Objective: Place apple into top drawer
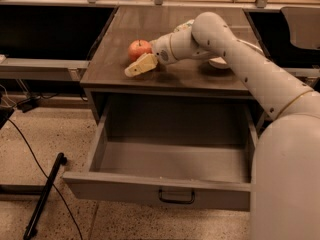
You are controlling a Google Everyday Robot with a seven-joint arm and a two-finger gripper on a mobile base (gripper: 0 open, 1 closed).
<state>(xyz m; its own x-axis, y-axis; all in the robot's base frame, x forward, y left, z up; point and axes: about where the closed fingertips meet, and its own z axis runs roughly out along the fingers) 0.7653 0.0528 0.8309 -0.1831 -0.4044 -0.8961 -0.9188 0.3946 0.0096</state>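
Observation:
The red-orange apple sits on the dark cabinet top, left of centre. My gripper is low over the top, right beside the apple on its near side, touching or almost touching it. The arm reaches in from the right across the top. The top drawer is pulled wide open below the front edge, with its dark handle at the centre of the front panel. Nothing shows inside the drawer.
A white bowl stands on the top, mostly hidden behind my arm. A small pale-green object peeks out behind the arm. A black pole and a cable lie on the speckled floor at left. Dark shelving flanks the cabinet.

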